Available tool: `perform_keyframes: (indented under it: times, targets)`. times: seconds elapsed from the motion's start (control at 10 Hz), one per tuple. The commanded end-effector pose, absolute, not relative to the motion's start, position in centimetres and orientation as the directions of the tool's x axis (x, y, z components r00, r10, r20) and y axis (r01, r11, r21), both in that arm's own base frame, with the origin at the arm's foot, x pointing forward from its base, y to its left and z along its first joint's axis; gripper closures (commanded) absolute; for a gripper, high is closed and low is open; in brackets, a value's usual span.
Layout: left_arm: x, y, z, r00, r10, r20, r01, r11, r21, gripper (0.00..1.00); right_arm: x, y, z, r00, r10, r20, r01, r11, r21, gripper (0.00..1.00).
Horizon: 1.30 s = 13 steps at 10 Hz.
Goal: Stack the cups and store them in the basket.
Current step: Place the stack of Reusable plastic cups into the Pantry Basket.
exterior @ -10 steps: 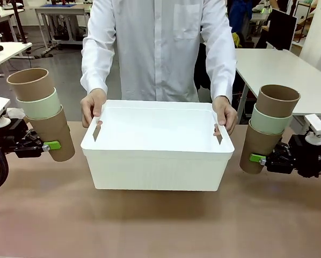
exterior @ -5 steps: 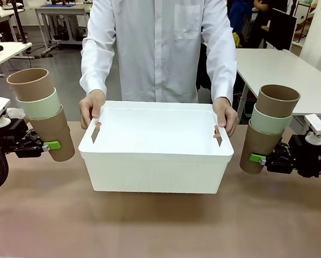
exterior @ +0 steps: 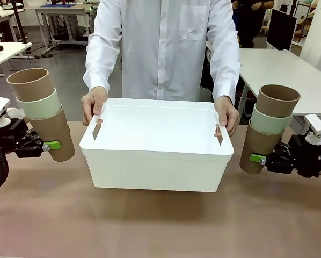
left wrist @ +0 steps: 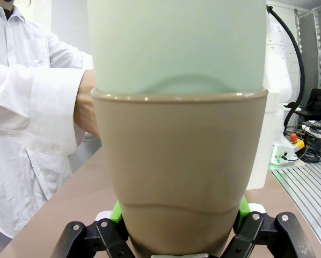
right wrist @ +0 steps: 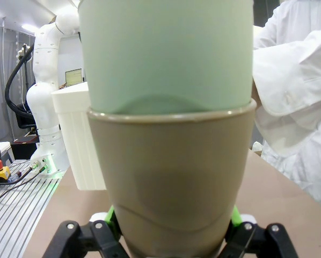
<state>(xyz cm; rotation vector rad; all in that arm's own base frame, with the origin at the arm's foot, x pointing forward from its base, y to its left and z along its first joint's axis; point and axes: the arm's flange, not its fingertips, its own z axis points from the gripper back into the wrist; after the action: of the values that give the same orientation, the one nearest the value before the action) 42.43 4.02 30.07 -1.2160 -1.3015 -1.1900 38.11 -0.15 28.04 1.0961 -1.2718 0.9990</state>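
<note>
Cups (exterior: 41,115) — mouths up, axes tilted outwd.

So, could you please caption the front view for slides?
Left hand grips left cup stack, right hand right cup stack, flanking the basket a person holds.

the left stack (exterior: 45,115) of cups runs tan-brown, pale mint green, tan-brown from top to bottom, and the right stack (exterior: 268,129) shows the same order. the basket (exterior: 155,174) between them is plain white, its near wall finely ribbed. the left gripper (exterior: 49,146) and right gripper (exterior: 257,158) are black with bright green pads. the table (exterior: 160,228) is matte brown; the person's shirt (exterior: 160,48) at the far side is white.
</note>
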Motion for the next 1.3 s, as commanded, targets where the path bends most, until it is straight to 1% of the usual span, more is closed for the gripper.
perform_keyframes:
  times: [0.0,0.9,1.2]
  targets:
    - [42.5,3.9,30.5,-0.055,0.07,0.996,0.998,0.023,0.054,0.16,38.3,0.0,28.6,0.057,-0.027,0.998,-0.975,0.212,0.061,0.16]
    - [42.4,4.0,30.1,-0.044,0.064,0.997,0.999,0.028,0.043,0.16,38.3,0.0,28.6,0.057,-0.027,0.998,-0.975,0.212,0.061,0.16]
    - [40.6,4.7,35.1,0.008,0.033,0.999,0.999,0.048,-0.009,0.16,38.3,0.0,28.6,0.057,-0.027,0.998,-0.975,0.212,0.061,0.16]
